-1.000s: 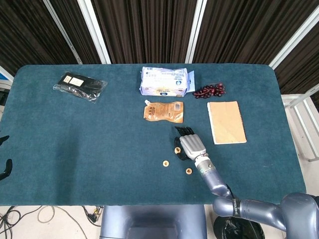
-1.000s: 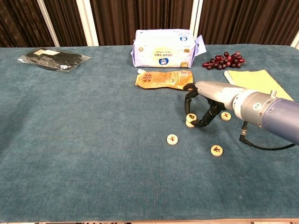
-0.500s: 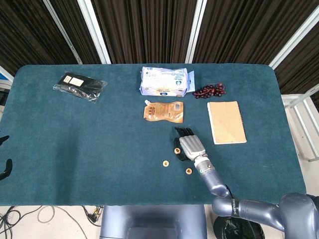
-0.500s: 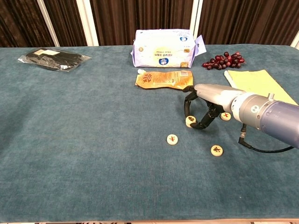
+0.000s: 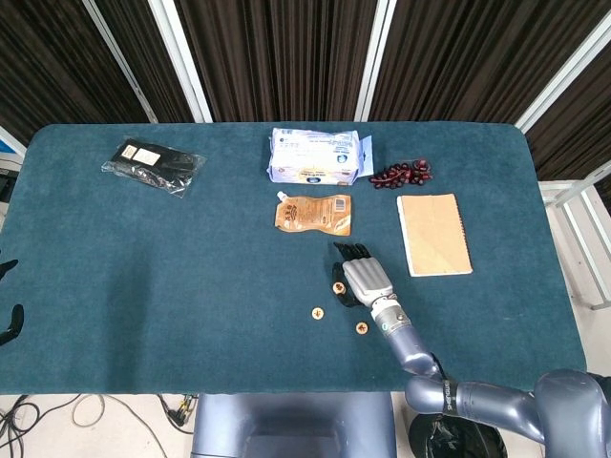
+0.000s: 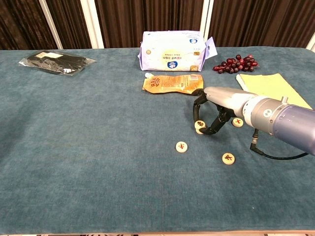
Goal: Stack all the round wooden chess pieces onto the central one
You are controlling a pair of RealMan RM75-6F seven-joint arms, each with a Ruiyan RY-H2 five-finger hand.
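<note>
1. My right hand [image 6: 212, 114] reaches over the middle of the teal bench [image 6: 98, 162], fingers curved down around a round wooden chess piece [image 6: 200, 126]. The thumb and a fingertip sit on either side of it, so I judge it is pinched, though I cannot tell how firm the contact is.
2. What changed: a second ago that piece sat a touch higher between my fingers; half a second ago it was lower; now it looks slightly raised and nearer the hand once more. The hand itself has barely shifted. I judge I am setting the held piece on top of another one.
3. Only my left hand's fingertips show, at the left edge of the head view.
4. I count five chess pieces: the pinched one; a second piece [image 6: 237, 122] just behind my right hand; a third piece [image 6: 181, 146] near the bench's middle; a fourth piece [image 6: 228, 158] closest to me; a fifth piece under the pinched one. The pinched piece sits on top of the fifth; the rest lie apart.
5. I take the fifth piece to be the central one, but that is a guess.
6. Other things, one of each: a white and purple tissue pack [image 5: 314, 155], a brown pouch [image 5: 313, 214], a bunch of dark grapes [image 5: 401, 174], a tan notebook [image 5: 433, 234], and a black packet [image 5: 153, 164].
</note>
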